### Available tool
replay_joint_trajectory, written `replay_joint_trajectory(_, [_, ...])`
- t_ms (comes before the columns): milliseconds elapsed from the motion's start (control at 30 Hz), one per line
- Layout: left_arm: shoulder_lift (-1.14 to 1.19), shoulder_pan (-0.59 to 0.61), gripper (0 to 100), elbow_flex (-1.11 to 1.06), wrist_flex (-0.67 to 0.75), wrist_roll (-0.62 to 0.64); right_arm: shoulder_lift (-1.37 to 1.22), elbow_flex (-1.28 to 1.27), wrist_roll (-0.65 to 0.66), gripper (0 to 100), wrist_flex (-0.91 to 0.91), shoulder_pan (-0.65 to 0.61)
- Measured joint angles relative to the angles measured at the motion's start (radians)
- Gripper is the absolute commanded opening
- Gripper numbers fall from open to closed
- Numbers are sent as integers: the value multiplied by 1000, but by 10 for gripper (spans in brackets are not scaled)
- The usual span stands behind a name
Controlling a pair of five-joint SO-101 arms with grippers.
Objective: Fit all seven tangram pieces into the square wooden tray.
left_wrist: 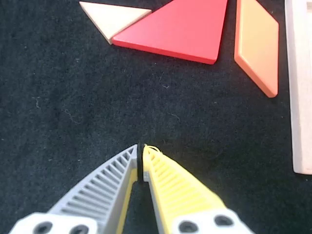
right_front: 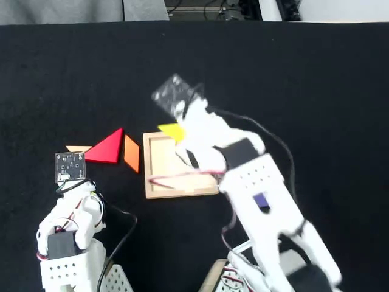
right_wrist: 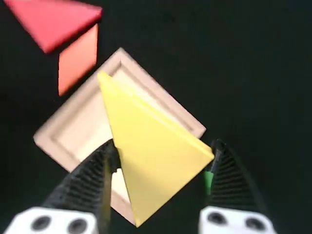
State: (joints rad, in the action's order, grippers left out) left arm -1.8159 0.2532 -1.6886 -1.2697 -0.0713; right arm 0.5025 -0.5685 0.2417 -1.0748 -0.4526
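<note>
My right gripper (right_wrist: 163,151) is part open around a large yellow triangle (right_wrist: 146,151), held tilted above the far corner of the square wooden tray (right_wrist: 73,131). From above, the yellow triangle (right_front: 172,131) hangs over the tray's (right_front: 159,182) far edge, and the arm covers the tray's right half. A red triangle (right_front: 107,148), an orange parallelogram (right_front: 131,153) and a pale wooden triangle (right_front: 77,148) lie left of the tray. My left gripper (left_wrist: 142,156) is shut and empty over bare cloth, short of the red triangle (left_wrist: 180,27).
The table is covered in black cloth. The orange parallelogram (left_wrist: 256,44) lies close beside the tray's left wall (left_wrist: 302,83). Cables trail from both arms near the front edge. A small green patch (right_wrist: 208,178) shows by one right finger.
</note>
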Motion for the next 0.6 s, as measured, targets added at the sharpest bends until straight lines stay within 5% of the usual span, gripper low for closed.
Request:
replay_joint_trajectory(367, [0, 0, 30, 0, 0, 0, -614, 462, -516, 181, -192, -103])
replay_joint_trajectory(600, [0, 0, 30, 0, 0, 0, -847, 681, -661, 181, -419, -152])
